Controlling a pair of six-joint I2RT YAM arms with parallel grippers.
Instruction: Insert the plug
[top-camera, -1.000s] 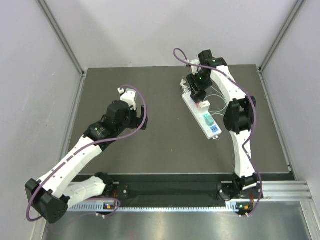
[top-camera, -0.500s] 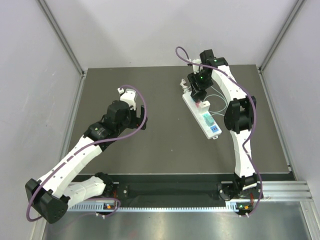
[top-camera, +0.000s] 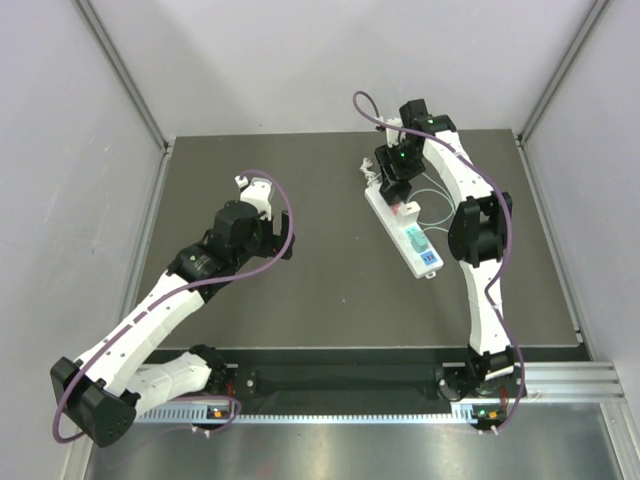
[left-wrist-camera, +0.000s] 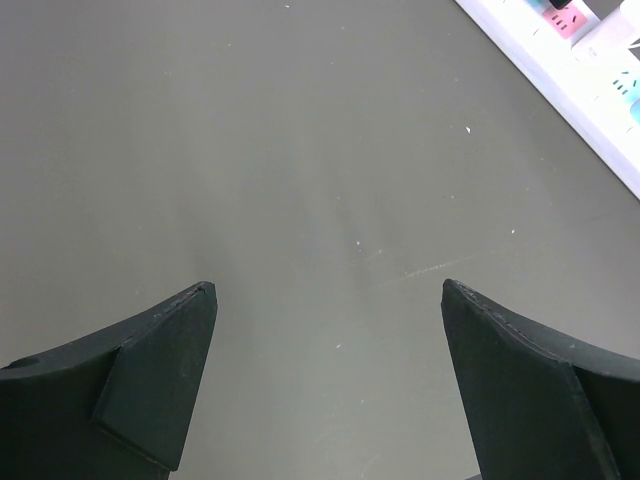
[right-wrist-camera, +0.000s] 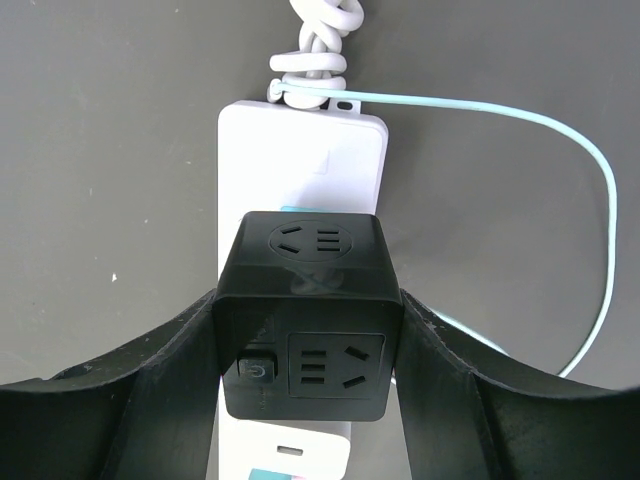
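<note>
The plug is a black cube adapter with sockets on its faces and a small switch. My right gripper is shut on it, one finger pressing each side. It sits directly over the cord end of the white power strip; I cannot tell whether its pins are in a socket. From above, the right gripper hovers at the strip's far end. My left gripper is open with nothing between its fingers, over bare mat left of the strip.
A thin light-blue cable loops out to the right of the strip. The strip's own white cord is knotted at its far end. White and light teal plugs occupy the strip's nearer sockets. Grey walls enclose the dark mat.
</note>
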